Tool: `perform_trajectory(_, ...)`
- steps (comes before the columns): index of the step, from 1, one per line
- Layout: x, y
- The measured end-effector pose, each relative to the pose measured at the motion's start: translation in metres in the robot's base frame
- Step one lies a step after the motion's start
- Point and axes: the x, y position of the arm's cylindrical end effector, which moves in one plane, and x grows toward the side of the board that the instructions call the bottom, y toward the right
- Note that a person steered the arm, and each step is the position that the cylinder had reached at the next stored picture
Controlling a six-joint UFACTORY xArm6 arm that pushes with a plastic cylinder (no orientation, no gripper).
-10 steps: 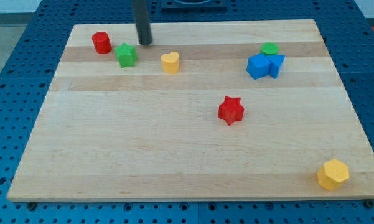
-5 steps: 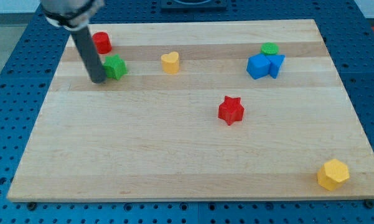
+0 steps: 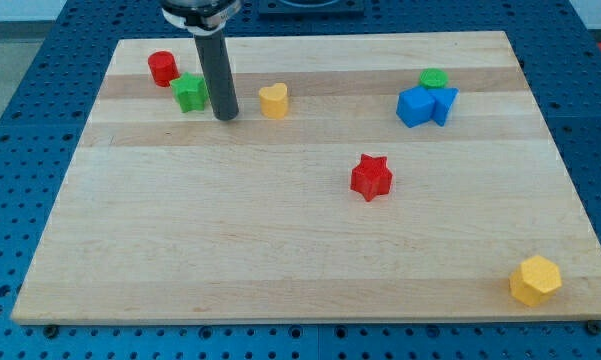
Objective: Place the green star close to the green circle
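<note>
1. rod work first: you are looking at my tip [image 3: 226,116] sitting on the wooden board [image 3: 280,250] toward the view's upper left, and there is no pincer on this arm, so you are getting no open or closed state from me.
2. you are seeing the green star [image 3: 190,92] just beside the rod, at about 10 o'clock from my tip; whether they are touching, you cannot tell.
3. you are finding the red cylinder [image 3: 162,68] close by at 10 o'clock of the green star, and the yellow heart [image 3: 273,101] near my tip at about 2 o'clock.
4. you are seeing the green circle [image 3: 434,79] well apart from the star, far off at its 3 o'clock, sitting against the top of the two blue blocks [image 3: 426,105].
5. you are also seeing the red star [image 3: 371,177] lying near the board's middle and the yellow hexagon [image 3: 535,280] resting at the board's 4 o'clock corner.
</note>
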Motion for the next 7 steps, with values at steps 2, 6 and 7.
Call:
perform_trajectory(2, -0.003, -0.114)
perform_trajectory(6, -0.059, -0.033)
perform_trajectory(7, -0.062, -0.012)
